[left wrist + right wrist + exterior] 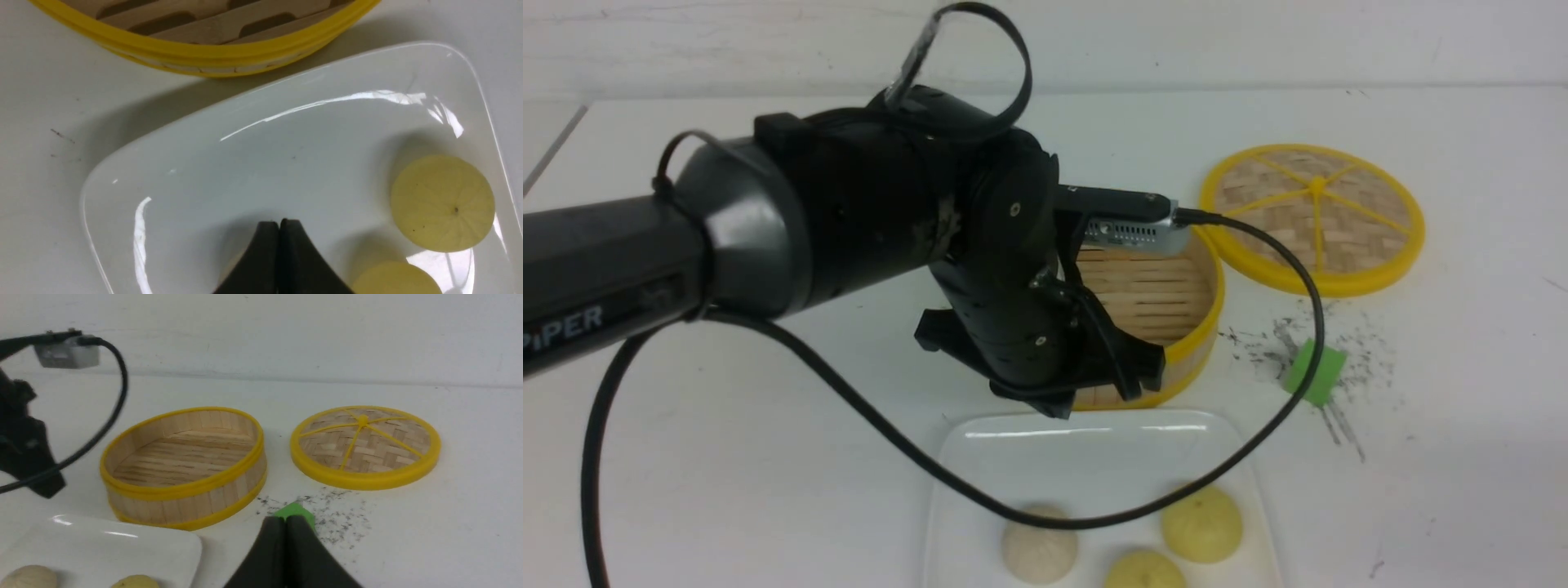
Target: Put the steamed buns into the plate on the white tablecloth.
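The three buns [1201,523] lie inside the plate [1086,457], which rests on the white cloth [768,490] covering the desk [1462,490]. The off-white bun [1039,554] sits on the robot's left and the two yellow ones on its right, all clustered toward the plate's near edge and apart from one another. The basket [1201,327] just beyond the plate shows only bare slats. Its lid [1313,216] lies flat on the desk to the right, apparently set aside so the basket stays open for reaching in. The left hand [279,223] hangs above the plate's bare middle, between the basket and the buns. Its two fingers are pressed together with nothing between them, which fits a hand that is not carrying a bun. The right hand [286,519] is likewise clenched and empty, well above the desk next to the green cube [295,512]. It is well clear of the plate and on the move. The left arm's cable [849,400] loops across the front view over the plate, but whether it touches a bun cannot be told. Judged from this layout, the task looks unfinished, with no bun outside the plate.
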`<state>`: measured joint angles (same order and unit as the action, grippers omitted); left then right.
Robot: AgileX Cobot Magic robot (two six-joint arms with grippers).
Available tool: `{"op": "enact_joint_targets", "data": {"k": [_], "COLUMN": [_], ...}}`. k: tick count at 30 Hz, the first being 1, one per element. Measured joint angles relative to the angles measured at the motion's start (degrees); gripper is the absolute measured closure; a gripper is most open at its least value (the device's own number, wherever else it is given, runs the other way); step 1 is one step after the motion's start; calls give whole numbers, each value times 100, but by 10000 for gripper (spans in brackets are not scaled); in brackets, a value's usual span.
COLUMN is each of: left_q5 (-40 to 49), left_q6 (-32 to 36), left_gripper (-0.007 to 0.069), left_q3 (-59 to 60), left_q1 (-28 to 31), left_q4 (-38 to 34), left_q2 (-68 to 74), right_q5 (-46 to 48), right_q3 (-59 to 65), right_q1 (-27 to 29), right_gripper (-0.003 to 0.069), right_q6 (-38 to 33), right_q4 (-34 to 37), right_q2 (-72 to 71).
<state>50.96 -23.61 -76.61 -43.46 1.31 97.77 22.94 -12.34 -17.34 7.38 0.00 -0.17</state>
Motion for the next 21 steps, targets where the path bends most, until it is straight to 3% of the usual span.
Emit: {"op": "enact_joint_targets", "data": {"k": [10, 21], "left_q5": [203, 1203], "left_q6": [5, -1], "left_gripper": [605, 605], "left_q3": [0, 0], "left_q1": [0, 0], "left_q4": [486, 1668], "left_q2": [-573, -2708], "right_q5": [-105, -14], "right_q3": [1144, 1339], "right_q1": [1161, 1651], "right_gripper": [643, 636], "right_q6": [0, 0], "right_q4": [-99, -99], "right_q2": [-52, -52]}}
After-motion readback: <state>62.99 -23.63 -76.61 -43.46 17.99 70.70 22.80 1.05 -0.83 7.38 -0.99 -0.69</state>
